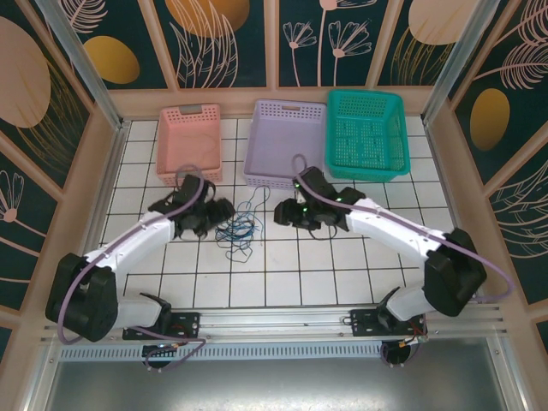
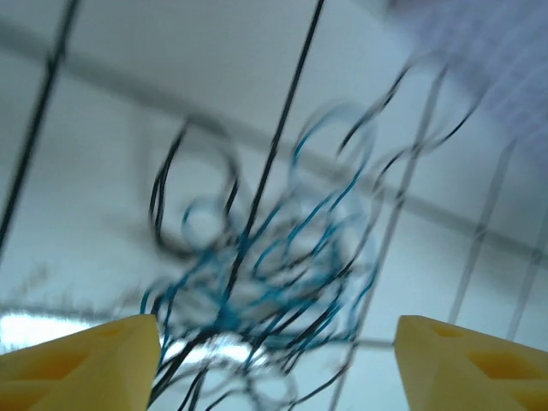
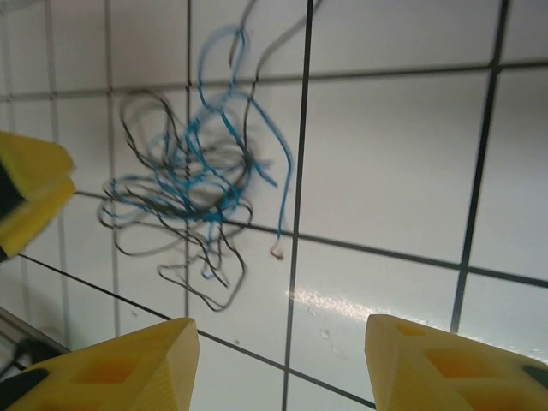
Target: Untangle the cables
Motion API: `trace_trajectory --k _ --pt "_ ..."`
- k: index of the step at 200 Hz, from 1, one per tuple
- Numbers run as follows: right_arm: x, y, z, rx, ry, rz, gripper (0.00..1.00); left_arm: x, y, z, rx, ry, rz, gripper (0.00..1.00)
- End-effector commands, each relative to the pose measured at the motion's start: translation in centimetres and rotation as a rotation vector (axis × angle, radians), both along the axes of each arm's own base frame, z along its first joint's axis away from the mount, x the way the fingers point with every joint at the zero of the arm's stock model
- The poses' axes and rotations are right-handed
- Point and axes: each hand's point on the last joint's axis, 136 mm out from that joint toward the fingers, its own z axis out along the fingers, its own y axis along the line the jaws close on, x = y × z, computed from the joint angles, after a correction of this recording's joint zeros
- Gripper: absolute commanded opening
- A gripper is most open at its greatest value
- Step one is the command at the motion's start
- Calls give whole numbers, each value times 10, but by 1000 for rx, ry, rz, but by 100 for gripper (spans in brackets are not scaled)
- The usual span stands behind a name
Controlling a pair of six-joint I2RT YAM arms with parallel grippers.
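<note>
The cables (image 1: 240, 229) lie as a small tangle of thin blue and black wires on the white tiled table, between my two grippers. My left gripper (image 1: 219, 213) is just left of the tangle. In the left wrist view its yellow fingers (image 2: 86, 360) stand wide apart and open (image 2: 278, 364), with the blurred cables (image 2: 265, 274) right in front and some strands running down between them. My right gripper (image 1: 283, 212) is to the right of the tangle. It is open (image 3: 282, 364) above bare tile, and the cables (image 3: 188, 180) lie beyond its fingertips, apart from them.
Three baskets stand along the back: pink (image 1: 189, 110), purple (image 1: 289, 104) and green (image 1: 366, 94). One loose strand runs from the tangle toward the purple basket. Wooden walls bound the table on both sides. A yellow finger of the left gripper (image 3: 26, 188) shows at the left edge of the right wrist view.
</note>
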Motion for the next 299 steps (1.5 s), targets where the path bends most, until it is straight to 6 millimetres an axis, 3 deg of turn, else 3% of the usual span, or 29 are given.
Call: trace_trajectory --k 1,36,59,82,92,107,116,170,202,219,223,262,299 --pt "-2 7 -19 -45 0 11 54 -2 -11 -2 -62 -21 10 80" --pt "5 17 -24 -24 12 -6 54 4 -16 -23 -51 -13 -15 88" --pt "9 17 -27 -33 14 -28 54 11 -22 -39 -29 12 -51 85" --pt "12 10 -30 -47 21 -74 54 20 -29 -48 -1 11 -101 62" --pt "15 5 -31 -54 20 -101 54 21 -26 -52 63 13 -141 45" --pt "18 -7 -32 -72 16 -156 54 19 -28 -53 120 -5 -236 10" --pt "20 -16 -32 -81 14 -193 54 15 -37 -52 124 -24 -322 0" --pt "22 -72 -36 -76 19 -397 54 -23 -92 -47 161 -82 -737 0" --pt "19 -100 -47 -81 47 -457 55 -18 -127 -36 173 -168 -839 0" --pt "19 -112 -55 -114 54 -471 55 -4 -148 -18 168 -233 -865 0" --pt "20 -115 -57 -125 52 -475 55 -4 -150 -27 177 -214 -880 0" --pt "38 -130 -68 -232 -20 -426 57 -11 -154 -39 223 -196 -973 0" --pt "49 -145 -97 -299 13 -387 57 -13 -151 -42 236 -193 -984 0"
